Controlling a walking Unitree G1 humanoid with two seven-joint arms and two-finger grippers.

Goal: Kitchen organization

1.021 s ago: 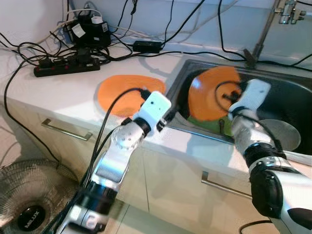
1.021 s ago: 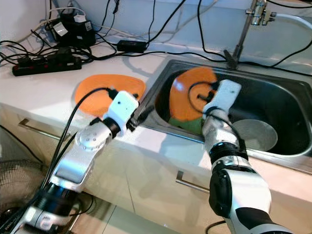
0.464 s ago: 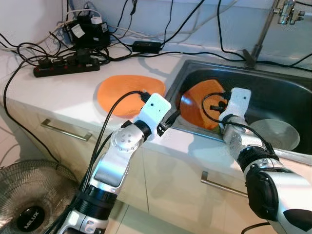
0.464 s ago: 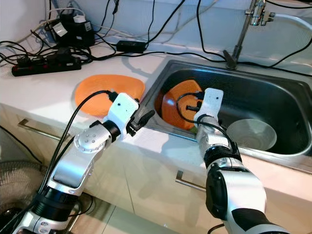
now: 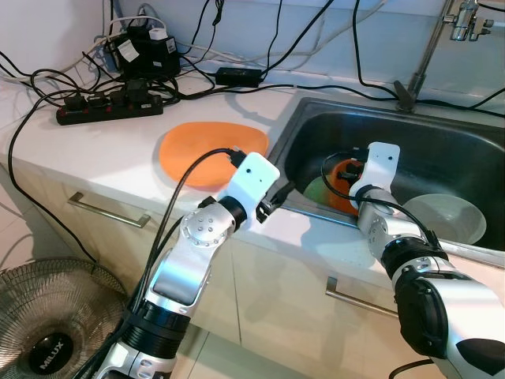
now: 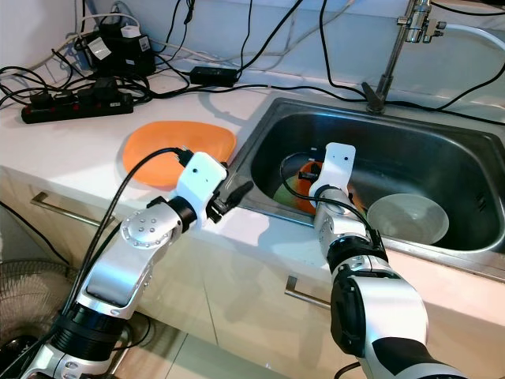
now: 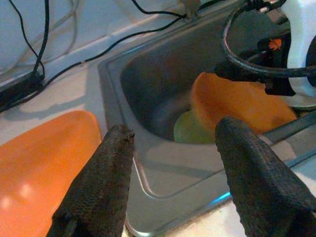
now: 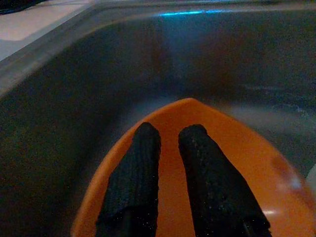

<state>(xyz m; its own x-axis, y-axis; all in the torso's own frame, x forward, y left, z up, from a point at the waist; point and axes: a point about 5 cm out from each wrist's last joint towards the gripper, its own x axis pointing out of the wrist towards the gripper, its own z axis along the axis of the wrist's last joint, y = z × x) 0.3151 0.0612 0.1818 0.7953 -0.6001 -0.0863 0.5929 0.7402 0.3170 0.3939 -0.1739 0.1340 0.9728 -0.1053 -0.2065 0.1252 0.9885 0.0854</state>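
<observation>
Orange plate [image 5: 345,183] sits low in the sink [image 5: 465,158], just ahead of our right hand [image 5: 347,178]; green dish [image 5: 318,189] beside it, white bowl [image 5: 443,217] near.

Left wrist view: left hand [image 7: 170,168] released, hovering at the sink edge beside the desk [image 5: 102,154] plate [image 5: 207,144].

Right wrist view: fingers [image 8: 134,173] nearly closed across the plate [image 8: 237,163], not clamping its rim. We judge it stiff, light, slick plastic; grip the rim.

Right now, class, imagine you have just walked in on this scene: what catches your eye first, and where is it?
The brightest thing is an orange plate lying flat on the white counter, left of the steel sink. Down in the sink, the right pincer is slightly open over a second orange plate, with a green dish beneath it and a white bowl to its right. The left pincer is open above the sink's left edge.
</observation>
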